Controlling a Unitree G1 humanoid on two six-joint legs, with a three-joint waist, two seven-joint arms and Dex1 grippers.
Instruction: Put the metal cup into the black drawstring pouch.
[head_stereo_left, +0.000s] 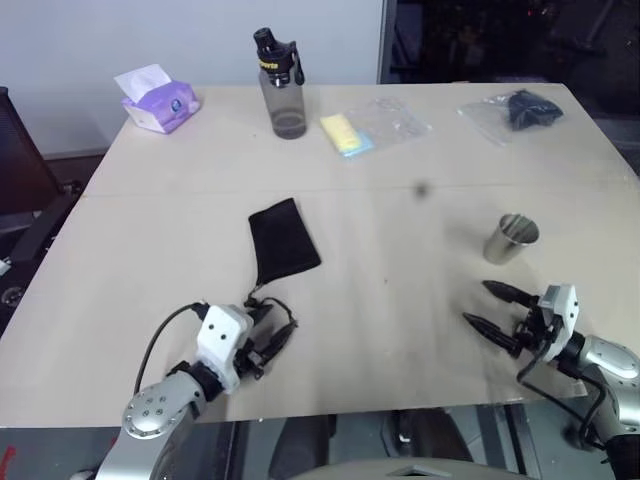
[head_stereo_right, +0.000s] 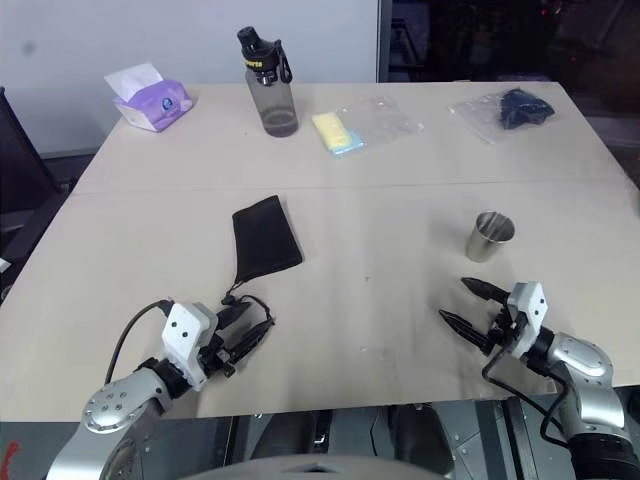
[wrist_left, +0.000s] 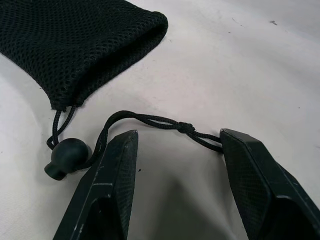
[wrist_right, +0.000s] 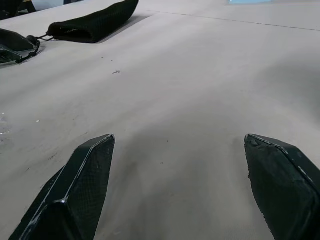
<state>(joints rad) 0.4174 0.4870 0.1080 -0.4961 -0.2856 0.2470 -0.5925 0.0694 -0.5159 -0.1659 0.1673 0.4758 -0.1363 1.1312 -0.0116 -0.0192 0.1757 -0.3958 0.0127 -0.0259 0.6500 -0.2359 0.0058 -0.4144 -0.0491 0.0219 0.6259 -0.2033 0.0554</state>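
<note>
— Steel first: where's the small shiny silver steel tumbler (head_stereo_left: 511, 239)?

— Upright on the pale tabletop (head_stereo_left: 400, 330), at about three o'clock from the table's middle, mouth up. The right gripper (head_stereo_left: 493, 307) sits just short of it, toward five o'clock, fingers spread wide and holding nothing. Its wrist view looks across bare table, so I judge it isn't lined up on the cup yet.

— And the soft black mesh drawstring pouch (head_stereo_left: 282, 239)?

— Flat on the table near the centre, slightly toward nine o'clock, its cord end (wrist_left: 150, 120) trailing toward six o'clock. The left gripper (wrist_left: 175, 145) hovers right there, jaws half open, the knotted cord loop running between the fingertips and the round black toggle (wrist_left: 65, 157) just beside one finger. Whether a finger touches the cord is hard to say.

— Why there?

— Probably to grip the mouth end and hold the bag steady while the cup goes in. The mouth looks only partly open, so it would need opening wider.

— Anything else?

— A tall grey bottle with black cap (head_stereo_left: 281, 84) and a purple tissue pack (head_stereo_left: 158, 100) stand well apart at the far edge.
</note>
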